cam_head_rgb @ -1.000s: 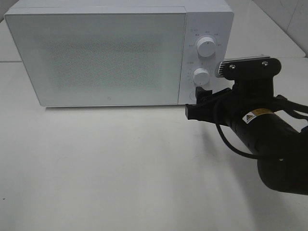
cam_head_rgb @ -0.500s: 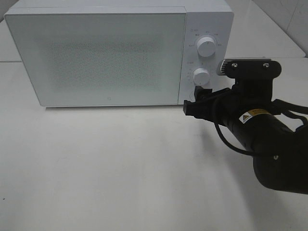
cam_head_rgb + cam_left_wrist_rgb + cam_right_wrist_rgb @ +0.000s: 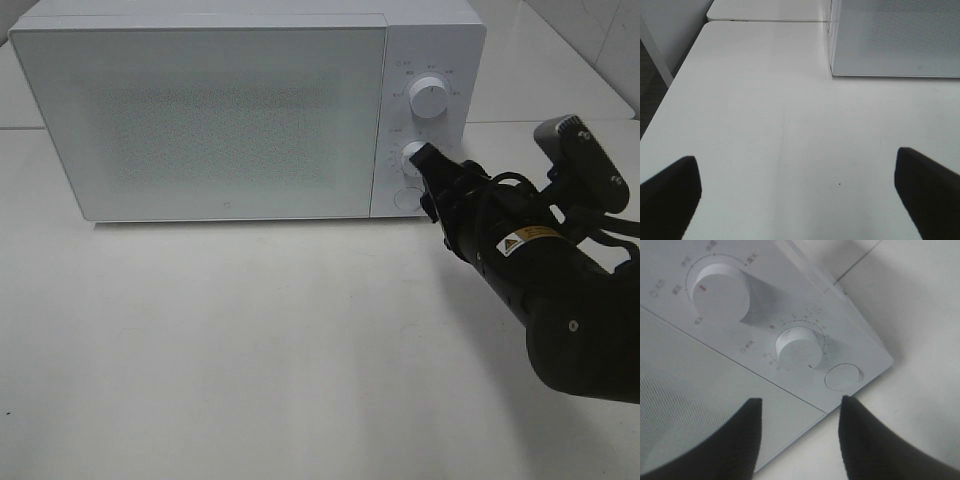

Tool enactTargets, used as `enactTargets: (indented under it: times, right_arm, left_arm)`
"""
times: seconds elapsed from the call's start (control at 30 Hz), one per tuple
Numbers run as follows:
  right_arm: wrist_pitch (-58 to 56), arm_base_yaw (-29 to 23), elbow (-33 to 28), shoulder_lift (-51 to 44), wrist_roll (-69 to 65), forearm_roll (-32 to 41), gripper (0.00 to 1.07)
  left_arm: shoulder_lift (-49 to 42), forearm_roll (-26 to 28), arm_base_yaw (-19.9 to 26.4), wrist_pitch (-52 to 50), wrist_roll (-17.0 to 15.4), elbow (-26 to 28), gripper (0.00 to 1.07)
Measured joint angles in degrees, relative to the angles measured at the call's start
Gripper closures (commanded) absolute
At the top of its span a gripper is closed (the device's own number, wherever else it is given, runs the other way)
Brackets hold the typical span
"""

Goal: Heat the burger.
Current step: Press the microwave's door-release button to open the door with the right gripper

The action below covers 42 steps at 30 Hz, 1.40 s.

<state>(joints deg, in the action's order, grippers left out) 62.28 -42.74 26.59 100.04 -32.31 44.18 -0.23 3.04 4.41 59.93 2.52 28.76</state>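
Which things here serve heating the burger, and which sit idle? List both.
In the job: microwave, door shut; its lower knob; right gripper, open, at that knob. The burger is not in view.
Idle: left gripper, open above the table; upper knob; round button.

Soft, even light is falling from above, washing the white table point(image 3: 250, 350) and microwave point(image 3: 440, 30) nearly into 1 tone. A faint shadow is lying under the microwave's front edge. The 2 knobs point(image 3: 720, 290) are casting gentle shadows on the panel. Grain is speckling the door point(image 3: 210, 115). In both wrist views the black fingers point(image 3: 670, 197) are blurring at their edges.
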Motion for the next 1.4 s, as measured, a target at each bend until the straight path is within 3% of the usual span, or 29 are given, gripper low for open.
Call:
enactTargets:
  times: [0.07,0.13,0.33,0.4,0.5,0.9,1.4]
  right_arm:
    - [0.00,0.00,0.00,0.00,-6.36,0.00,0.70]
    - [-0.17,0.00,0.00,0.00,-14.04,0.00,0.81]
    - [-1.60,0.00,0.00,0.00,-22.92,0.00,0.91]
    - [-2.58,0.00,0.00,0.00,-28.19,0.00,1.01]
    - [-4.30,0.00,0.00,0.00,-33.40,0.00,1.07]
    - [-7.10,0.00,0.46,0.52,-38.39,0.80,1.07]
    - [-10.54,4.70,8.02,7.68,-40.85,-1.20,1.07]
  left_arm:
    - [0.00,0.00,0.00,0.00,0.00,0.00,0.06]
    - [0.00,0.00,0.00,0.00,0.00,0.00,0.06]
    - [0.00,0.00,0.00,0.00,0.00,0.00,0.06]
    - [0.00,0.00,0.00,0.00,0.00,0.00,0.06]
    - [0.00,0.00,0.00,0.00,0.00,0.00,0.06]
    - [0.00,0.00,0.00,0.00,0.00,0.00,0.06]
    - [0.00,0.00,0.00,0.00,0.00,0.00,0.06]
